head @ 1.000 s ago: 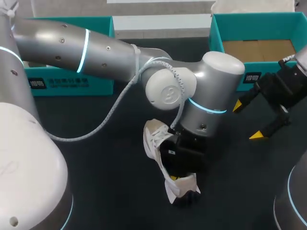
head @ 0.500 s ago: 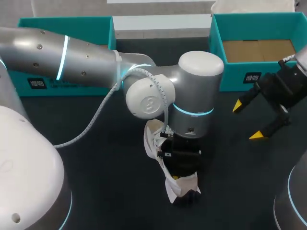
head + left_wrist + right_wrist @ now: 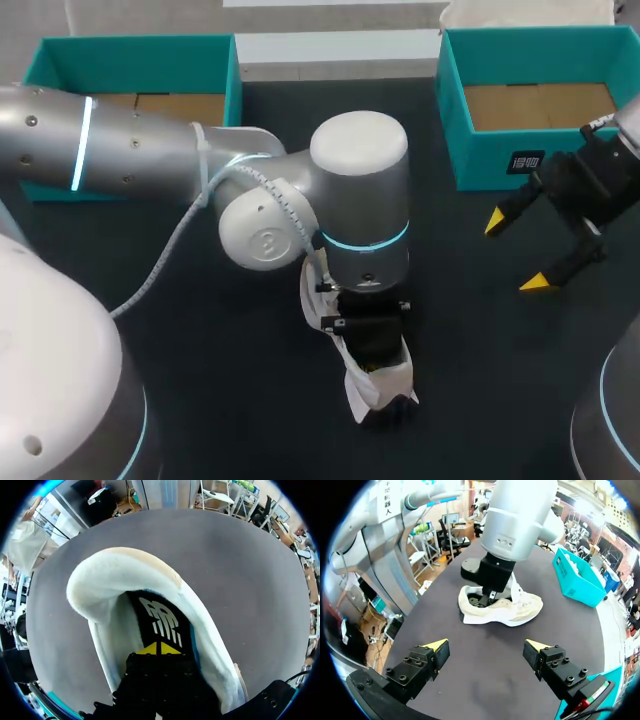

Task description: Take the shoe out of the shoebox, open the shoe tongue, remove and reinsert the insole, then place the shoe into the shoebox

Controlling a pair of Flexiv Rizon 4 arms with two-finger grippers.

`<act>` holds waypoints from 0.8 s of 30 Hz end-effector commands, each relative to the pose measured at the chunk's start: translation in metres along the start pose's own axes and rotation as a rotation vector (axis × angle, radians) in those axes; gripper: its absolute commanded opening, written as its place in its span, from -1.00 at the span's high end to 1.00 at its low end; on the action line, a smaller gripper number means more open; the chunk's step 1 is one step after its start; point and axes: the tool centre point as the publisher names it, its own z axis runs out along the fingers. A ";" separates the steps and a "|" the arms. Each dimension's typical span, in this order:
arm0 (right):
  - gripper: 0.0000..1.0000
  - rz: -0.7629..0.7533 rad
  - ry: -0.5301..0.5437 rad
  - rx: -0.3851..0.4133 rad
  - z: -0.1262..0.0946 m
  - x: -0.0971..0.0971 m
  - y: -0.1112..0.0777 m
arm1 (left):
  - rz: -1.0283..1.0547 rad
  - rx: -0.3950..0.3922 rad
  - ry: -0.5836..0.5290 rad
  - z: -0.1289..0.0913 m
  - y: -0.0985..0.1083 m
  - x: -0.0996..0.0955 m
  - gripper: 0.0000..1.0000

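A white shoe [image 3: 374, 388] lies on the dark table, mostly under my left arm's wrist [image 3: 362, 240]. My left gripper [image 3: 371, 366] is down inside the shoe's opening. In the left wrist view its yellow tips [image 3: 157, 648] are shut together against the black insole [image 3: 162, 617], with the shoe's padded collar [image 3: 107, 577] around them; I cannot tell whether they pinch the insole. My right gripper [image 3: 517, 252] hangs open to the right, well apart from the shoe. In its own view the right gripper [image 3: 487, 649] faces the shoe [image 3: 520, 611] with nothing between its fingers.
One open teal shoebox [image 3: 500, 160] stands at the back right, also seen beyond the shoe as the teal shoebox [image 3: 577, 582]. A second teal box [image 3: 130, 55] stands at the back left, partly behind my left arm.
My left arm's forearm and elbow have swung to the left while its gripper stayed in the shoe. The shoe has hardly shifted. The right arm has not moved.
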 end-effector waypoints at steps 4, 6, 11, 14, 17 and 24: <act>-1.00 0.001 0.000 0.003 0.000 0.000 0.000 | 0.005 -0.039 -0.011 0.002 0.004 -0.004 1.00; -1.00 0.001 0.000 0.003 0.000 0.000 0.000 | 0.033 -0.030 0.019 -0.011 0.001 -0.004 1.00; -1.00 0.001 0.000 0.003 0.000 0.000 0.000 | 0.084 0.022 0.120 -0.030 -0.004 0.001 1.00; -1.00 0.001 0.000 0.003 0.000 0.000 0.000 | 0.098 0.051 0.172 -0.035 -0.007 0.006 1.00; -1.00 0.001 0.000 0.003 0.000 0.000 0.000 | 0.111 0.081 0.205 -0.037 -0.010 0.011 1.00; -1.00 0.001 0.000 0.003 0.000 0.000 0.000 | 0.139 0.195 0.313 -0.023 -0.024 0.024 1.00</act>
